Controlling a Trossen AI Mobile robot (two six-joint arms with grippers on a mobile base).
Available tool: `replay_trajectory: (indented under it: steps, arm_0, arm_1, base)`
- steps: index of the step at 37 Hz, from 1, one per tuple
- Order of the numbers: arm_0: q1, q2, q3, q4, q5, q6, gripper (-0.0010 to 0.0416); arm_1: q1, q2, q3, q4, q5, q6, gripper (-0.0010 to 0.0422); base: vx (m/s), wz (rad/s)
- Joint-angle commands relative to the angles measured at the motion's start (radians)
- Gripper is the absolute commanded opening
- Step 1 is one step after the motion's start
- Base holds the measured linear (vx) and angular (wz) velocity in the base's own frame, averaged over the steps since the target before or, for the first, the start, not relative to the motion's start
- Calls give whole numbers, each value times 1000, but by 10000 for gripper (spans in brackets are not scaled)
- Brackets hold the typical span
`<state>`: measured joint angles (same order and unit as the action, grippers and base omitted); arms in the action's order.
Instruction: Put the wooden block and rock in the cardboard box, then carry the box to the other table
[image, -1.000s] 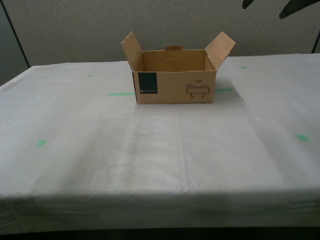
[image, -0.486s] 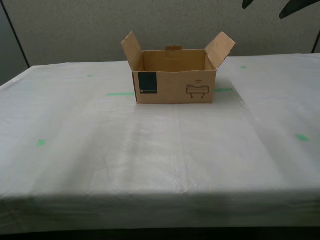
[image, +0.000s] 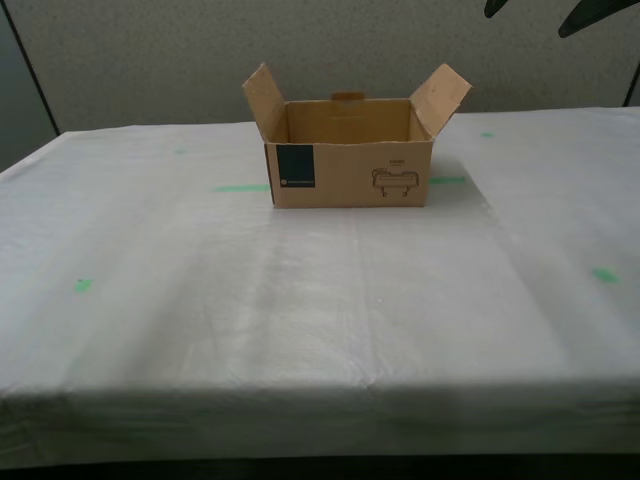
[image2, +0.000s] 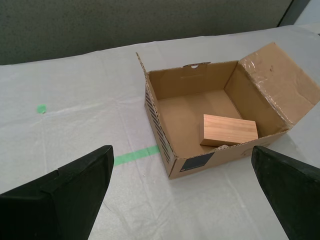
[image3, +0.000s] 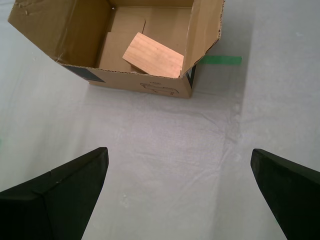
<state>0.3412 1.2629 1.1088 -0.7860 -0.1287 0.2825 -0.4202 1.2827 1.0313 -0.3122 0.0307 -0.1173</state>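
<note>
Since the cardboard box already sat on the other table, the white-draped one with green tape marks, I judged the carry was done and that what remained was to back off cleanly. The wooden block lay inside, tilted against the front wall; just under its near edge a pale scrap showed, which may have been the rock, but I could not tell. My first gripper hung clear over bare cloth with its fingers spread wide and nothing between them. My second gripper was likewise spread and empty, above the cloth just beside the box. To finish well, I reckoned both arms should lift straight up and away without brushing the raised side flaps, so the box kept its place.
</note>
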Motion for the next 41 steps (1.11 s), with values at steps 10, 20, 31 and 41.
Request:
replay_trajectory:
  steps: [10,20,31,41]
  arm_0:
    - [0,0,1,0,3,1,399]
    - [0,0,1,0,3,1,398]
    - [0,0,1,0,3,1,399]
    - [0,0,1,0,3,1,399]
  arm_1:
    - [0,0,1,2,-2,1,378]
    - [0,0,1,2,-2,1,378]
    - [0,0,1,11,-2,1,378]
    - [0,0,1,58,-2,2,378]
  base:
    - [0,0]
    - [0,0]
    - [0,0]
    - [0,0]
